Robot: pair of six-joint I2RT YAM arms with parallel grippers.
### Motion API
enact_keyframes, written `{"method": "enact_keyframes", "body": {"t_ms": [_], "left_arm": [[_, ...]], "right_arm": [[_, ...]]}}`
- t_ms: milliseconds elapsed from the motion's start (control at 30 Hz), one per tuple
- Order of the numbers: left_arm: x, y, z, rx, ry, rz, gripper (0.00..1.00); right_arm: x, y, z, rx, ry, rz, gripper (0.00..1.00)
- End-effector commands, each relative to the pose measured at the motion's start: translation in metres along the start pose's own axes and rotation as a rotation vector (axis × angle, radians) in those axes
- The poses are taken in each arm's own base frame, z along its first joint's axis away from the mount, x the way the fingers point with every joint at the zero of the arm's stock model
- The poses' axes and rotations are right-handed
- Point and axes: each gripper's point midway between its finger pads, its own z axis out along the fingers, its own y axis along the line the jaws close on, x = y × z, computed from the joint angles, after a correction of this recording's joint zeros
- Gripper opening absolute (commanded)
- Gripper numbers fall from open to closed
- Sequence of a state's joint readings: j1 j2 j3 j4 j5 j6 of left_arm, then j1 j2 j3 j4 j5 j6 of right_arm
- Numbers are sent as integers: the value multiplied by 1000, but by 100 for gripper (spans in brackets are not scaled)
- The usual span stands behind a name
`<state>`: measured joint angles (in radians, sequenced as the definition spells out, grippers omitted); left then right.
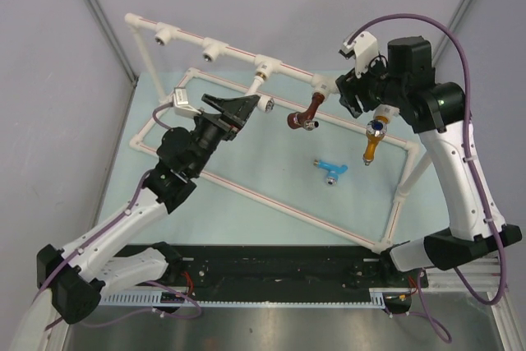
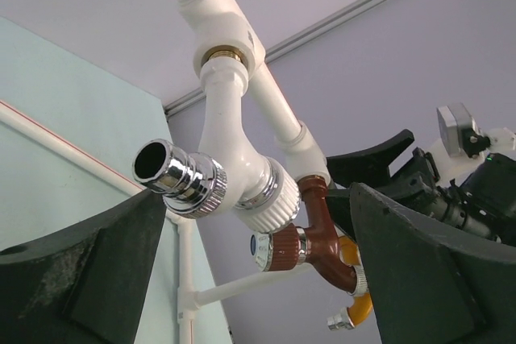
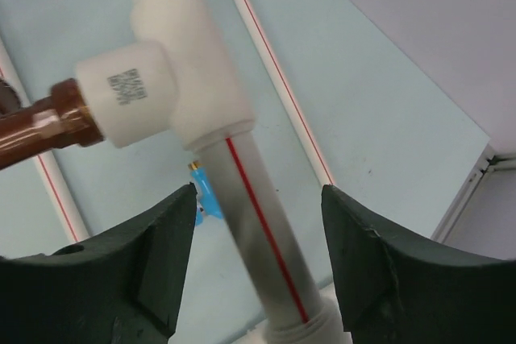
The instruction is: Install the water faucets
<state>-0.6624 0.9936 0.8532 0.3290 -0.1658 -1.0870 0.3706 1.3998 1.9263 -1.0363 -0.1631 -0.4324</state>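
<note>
Pale green tabletop (image 1: 246, 203), grey walls. White faucet (image 2: 230, 134) with chrome spout sits screwed into the pipe frame (image 1: 234, 51) far rail. Brown faucet (image 1: 304, 114) is in the next tee right, orange-yellow faucet (image 1: 372, 147) further right. Light blue faucet (image 1: 331, 170) lies on the table. Left gripper (image 1: 245, 107) jaws spread wide astride the white one. Right gripper (image 3: 258, 191) jaws apart around a frame pipe.

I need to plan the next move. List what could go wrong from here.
The open left tool flanks the installed white faucet; a sideways drift could knock or twist it.
The open right tool straddles the pipe frame near the brown faucet; pulling away crookedly could snag it.
The blue faucet lies loose on the table; a clumsy grasp might push it away.
</note>
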Motion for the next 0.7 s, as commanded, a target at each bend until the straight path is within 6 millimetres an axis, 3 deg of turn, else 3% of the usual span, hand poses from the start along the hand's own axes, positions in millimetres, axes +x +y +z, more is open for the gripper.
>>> {"method": "enact_keyframes", "body": {"t_ms": [0,133,233,267,367,667], "left_arm": [[-15,-15,4,28,-53,10,98],[-17,-12,6,16,-66,12,97],[-17,-9,9,7,-70,16,96],[-17,-9,10,4,-72,19,96],[-19,-9,14,1,-80,26,94],[-35,-3,14,-32,-141,62,78]], "right_arm": [[-6,-8,6,-19,-2,-10,62],[-2,3,18,-95,20,-13,45],[4,7,24,-117,35,-9,27],[5,7,25,-118,33,-8,14],[6,8,25,-119,21,-7,0],[6,7,21,-98,-4,-17,0]]}}
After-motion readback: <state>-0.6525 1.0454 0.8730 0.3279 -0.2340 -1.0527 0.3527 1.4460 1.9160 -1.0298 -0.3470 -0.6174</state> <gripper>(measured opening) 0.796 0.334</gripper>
